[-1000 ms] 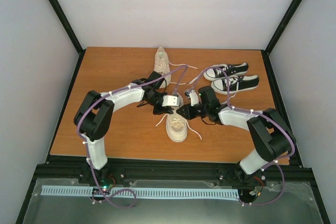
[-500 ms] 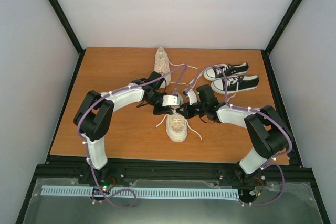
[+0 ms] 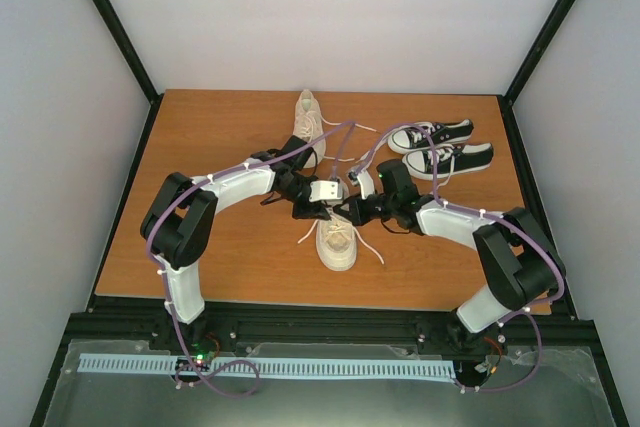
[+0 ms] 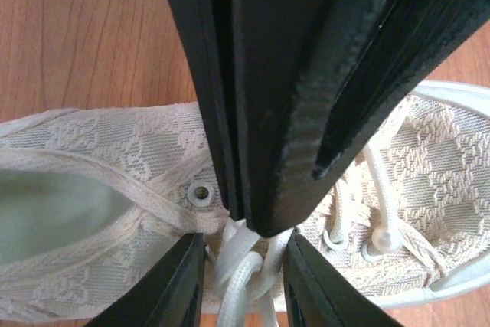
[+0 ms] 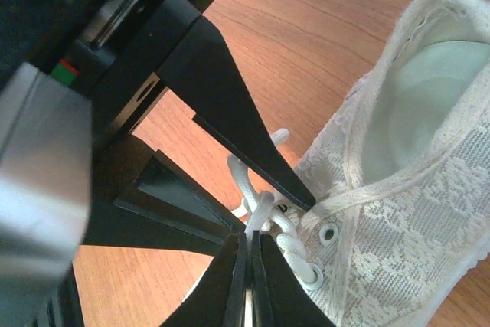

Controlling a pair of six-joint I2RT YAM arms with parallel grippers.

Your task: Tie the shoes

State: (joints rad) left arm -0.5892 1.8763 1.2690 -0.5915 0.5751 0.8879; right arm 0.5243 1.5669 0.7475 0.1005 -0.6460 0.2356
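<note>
Right end effector (image 5: 249, 237) is clenched on the white laces (image 5: 264, 208) just above the top eyelets of the near cream shoe (image 3: 337, 242). The left end effector (image 4: 243, 246) meets it tip to tip over the same spot, its jaws still partly open around a bundle of lace strands, not yet gripping them. Over the last second the right end effector has edged a little inward toward the left one and its elbow has swung. The left arm and the shoe beneath both tips have hardly shifted. I read this as the strands being gathered or crossed at the throat of the shoe. No bow is formed yet, and loose ends trail on the table (image 3: 220, 127) to either side of the tips. Beyond the left end effector lies the far cream shoe (image 3: 308, 122), untied and not held. Beyond the right end effector sit two black sneakers (image 3: 432, 134), side by side and well apart from the work. Counted: two cream shoes, two black sneakers, two end effectors, one table.
</note>
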